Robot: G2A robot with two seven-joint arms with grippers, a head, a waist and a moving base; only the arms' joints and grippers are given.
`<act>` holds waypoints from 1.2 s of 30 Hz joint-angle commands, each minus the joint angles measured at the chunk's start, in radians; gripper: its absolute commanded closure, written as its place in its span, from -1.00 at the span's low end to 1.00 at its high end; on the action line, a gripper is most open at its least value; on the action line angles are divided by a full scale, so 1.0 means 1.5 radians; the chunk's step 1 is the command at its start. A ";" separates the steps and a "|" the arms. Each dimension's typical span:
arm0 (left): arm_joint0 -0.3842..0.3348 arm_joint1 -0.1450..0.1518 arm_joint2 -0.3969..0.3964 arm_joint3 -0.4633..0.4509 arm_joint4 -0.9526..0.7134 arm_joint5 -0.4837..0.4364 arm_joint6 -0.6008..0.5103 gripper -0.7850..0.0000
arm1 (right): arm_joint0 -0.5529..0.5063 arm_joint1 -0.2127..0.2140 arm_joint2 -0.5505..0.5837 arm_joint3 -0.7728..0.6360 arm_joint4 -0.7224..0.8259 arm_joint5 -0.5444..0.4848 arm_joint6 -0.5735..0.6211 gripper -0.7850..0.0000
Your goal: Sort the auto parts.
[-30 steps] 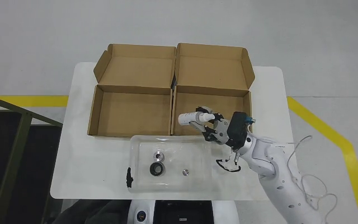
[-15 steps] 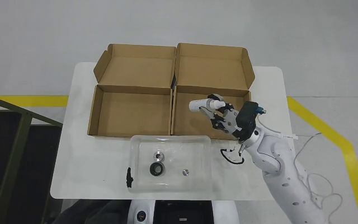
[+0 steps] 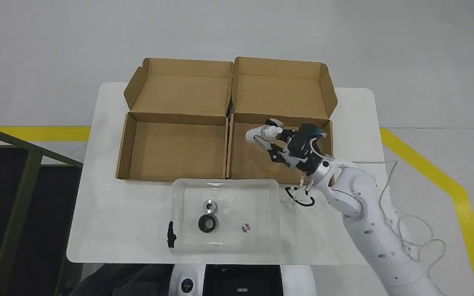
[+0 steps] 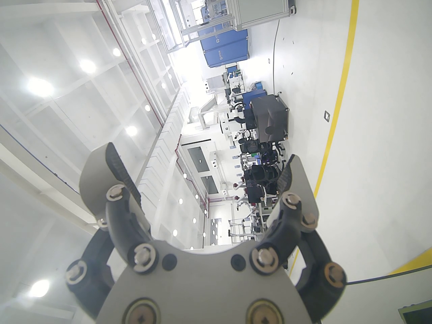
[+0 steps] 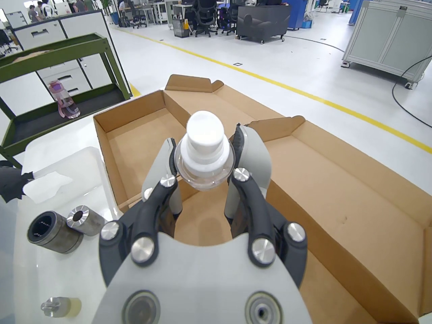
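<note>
My right gripper (image 3: 275, 140) (image 5: 204, 156) is shut on a white plastic part (image 3: 259, 134) (image 5: 205, 143) with a clear collar, held above the right cardboard box (image 3: 244, 169) (image 5: 337, 183). The clear plastic tray (image 3: 185, 194) (image 5: 60, 177) at the table's front holds a black-bored steel bushing (image 3: 207, 223) (image 5: 54, 234), a small steel cylinder (image 3: 211, 206) (image 5: 86, 220) and a tiny steel pin (image 3: 246, 228) (image 5: 55, 306). The left cardboard box (image 3: 172, 152) (image 5: 135, 136) has nothing in it. My left gripper (image 4: 202, 173) is open, aimed at the room beyond the table.
Both boxes have their lids folded back toward the table's far edge (image 3: 237, 87). A black clip (image 3: 170, 235) sits on the tray's left rim. A black cable loop (image 3: 300, 200) hangs from my right arm near the wrist. A green shelf cart (image 5: 60, 79) stands beside the table.
The right gripper has carried the white part from above the tray's far rim over into the right box's area, turning toward the boxes.
</note>
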 commanded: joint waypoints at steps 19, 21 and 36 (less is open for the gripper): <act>0.000 0.000 0.000 0.000 0.000 0.000 0.000 -1.00 | 0.124 -0.023 -0.086 0.161 -0.032 -0.009 0.074 1.00; 0.000 0.000 0.000 0.000 0.000 0.000 0.000 -1.00 | 0.133 -0.025 -0.091 0.172 -0.032 -0.008 0.076 1.00; 0.000 0.000 0.000 0.000 0.000 0.000 0.000 -1.00 | 0.178 -0.042 -0.140 0.222 -0.066 0.001 0.099 0.26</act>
